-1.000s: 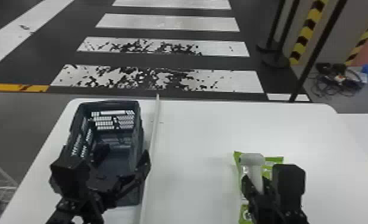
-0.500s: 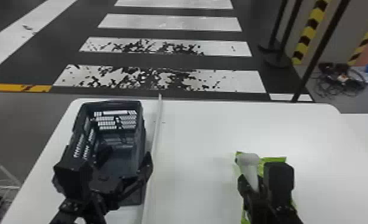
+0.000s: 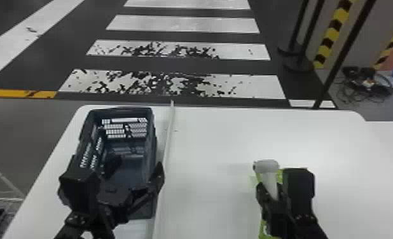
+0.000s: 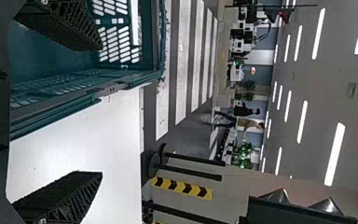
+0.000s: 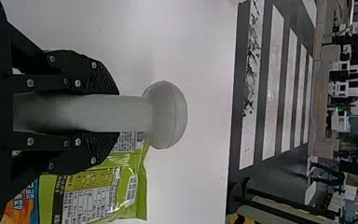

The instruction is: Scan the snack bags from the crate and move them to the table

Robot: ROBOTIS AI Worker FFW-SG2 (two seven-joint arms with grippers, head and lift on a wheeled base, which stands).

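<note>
In the head view, my left gripper point(image 3: 135, 169) stands open over the near part of the crate point(image 3: 152, 143), one finger near its right wall. My left gripper point(image 4: 100, 111) has one finger over the crate point(image 4: 86, 100) and the other over the table in the left wrist view. My right gripper point(image 3: 270, 188) is shut on the grey scanner point(image 3: 265, 166), above a green snack bag point(image 3: 264, 230) in the head view. In the right wrist view, my right gripper point(image 5: 116, 113) clasps the handle of the scanner point(image 5: 165, 114); the bag point(image 5: 93, 191) lies printed side up, partly hidden.
A thin pale strip point(image 3: 168, 143) runs along the white table point(image 3: 218, 143), just right of the crate. Beyond the table's far edge are black posts point(image 3: 343, 47) and a pile of cables point(image 3: 364, 82) on the floor.
My right gripper and the scanner have shifted slightly left over the bag, covering more of it. The left gripper has stayed at the crate.
</note>
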